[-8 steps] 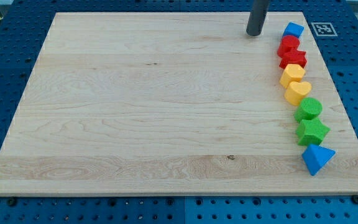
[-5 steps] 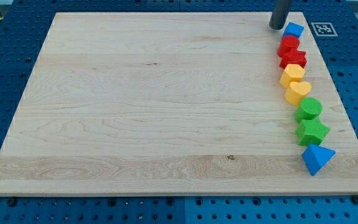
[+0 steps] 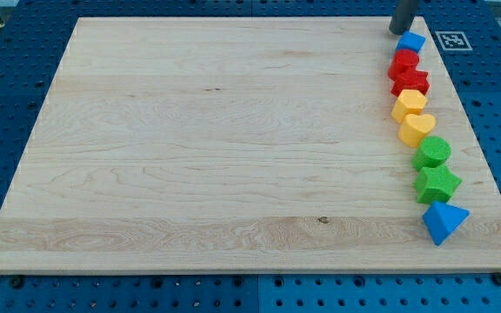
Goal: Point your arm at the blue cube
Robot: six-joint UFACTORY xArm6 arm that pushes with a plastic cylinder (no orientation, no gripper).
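Observation:
The blue cube (image 3: 411, 41) sits at the top of a column of blocks along the board's right side. My tip (image 3: 399, 32) is at the view's top right, just up and left of the blue cube, touching or almost touching its upper left corner. Below the cube run a red block (image 3: 404, 63), a red star (image 3: 410, 83), a yellow block (image 3: 408, 102), a yellow heart (image 3: 417, 128), a green rounded block (image 3: 432, 152), a green star (image 3: 437, 183) and a blue triangular block (image 3: 444, 221).
The wooden board (image 3: 216, 148) lies on a blue pegboard table. A black and white marker tag (image 3: 452, 39) sits just off the board's top right corner, right of the blue cube.
My tip has moved to the right and slightly up along the board's top edge, from well left of the blue cube to right beside it. The blocks have not moved.

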